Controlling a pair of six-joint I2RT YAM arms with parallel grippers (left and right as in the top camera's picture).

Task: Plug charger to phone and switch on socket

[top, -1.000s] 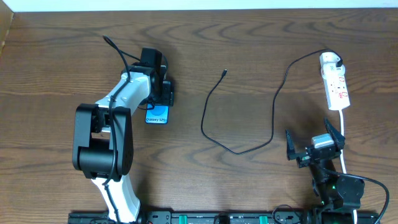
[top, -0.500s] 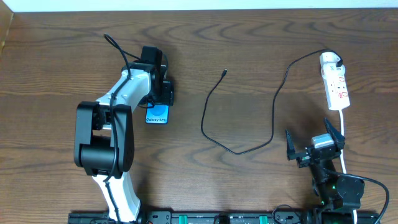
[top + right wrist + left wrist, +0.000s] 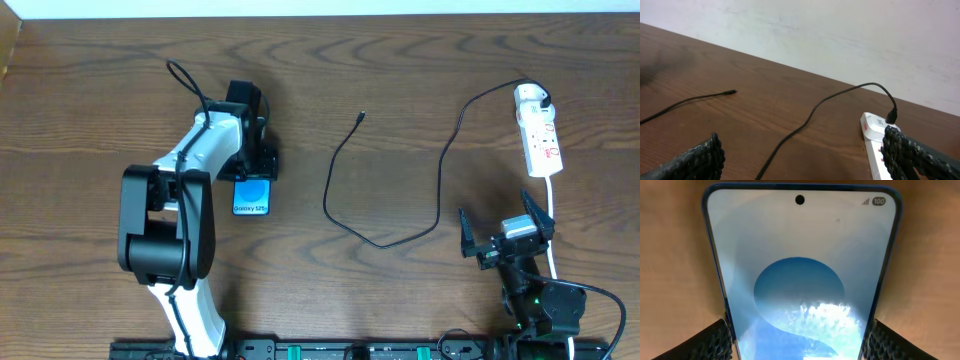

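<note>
The flat blue-screened smartphone [image 3: 251, 196] lies left of centre on the brown wooden bench [image 3: 90, 90]. Only the left wrist view shows the left gripper [image 3: 255, 168] with its fingers [image 3: 705, 340] pinching the long edges (overhead, the arm hides this). The thin black charger cable [image 3: 326, 205] loops mid-bench, bare wood around its tip. The white power strip [image 3: 540, 140] lies far right. The right gripper [image 3: 505, 235] is near right, fingers spread.

Your view: charger [image 3: 891, 115] and socket [image 3: 874, 142].
At right the charger enters the socket's far end; its tip [image 3: 732, 92] lies left on the table [image 3: 765, 75].
</note>
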